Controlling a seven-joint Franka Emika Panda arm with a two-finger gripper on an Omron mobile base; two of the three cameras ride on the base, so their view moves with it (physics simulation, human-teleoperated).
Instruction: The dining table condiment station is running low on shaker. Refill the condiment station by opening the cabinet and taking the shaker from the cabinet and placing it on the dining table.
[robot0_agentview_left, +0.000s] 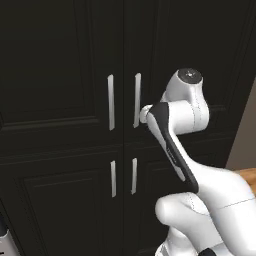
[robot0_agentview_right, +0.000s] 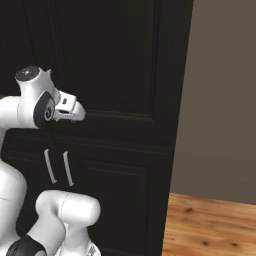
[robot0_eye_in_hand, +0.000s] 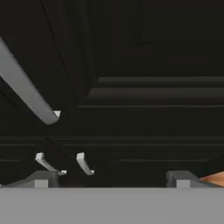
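Shaker refill hasn't got past the first step: the cabinet (robot0_agentview_left: 65, 125) doors read as flush and closed in every camera, so I judge the shaker is behind them; I can't see it anywhere. The dining table isn't in front of me either.

My gripper (robot0_eye_in_hand: 111, 178) is released, jaws spread wide and holding nothing. In the left base camera the wrist sits just right of the upper right-hand handle (robot0_agentview_left: 137, 100), close to the door face. In the hand camera that handle (robot0_eye_in_hand: 26, 89) runs diagonally across the upper left, off to one side of the fingertips (robot0_eye_in_hand: 41, 178), not between them.

What worries me from here:
- If I close now, the jaws will probably pinch air or scrape the door panel, since the bar isn't lined up between them.
- Pushing further forward could jam the fingertips into the recessed panel.
- The two upper handles stand close together, so a sloppy approach could catch the upper left-hand handle (robot0_agentview_left: 110, 102), or both.
- Pulling on a line that ignores the hinge arc could slip the bar out.

Hard to read: the arm covers the gripper itself in the left base camera, and black on black gives me little depth, so I can't say whether the fingers are touching the door.
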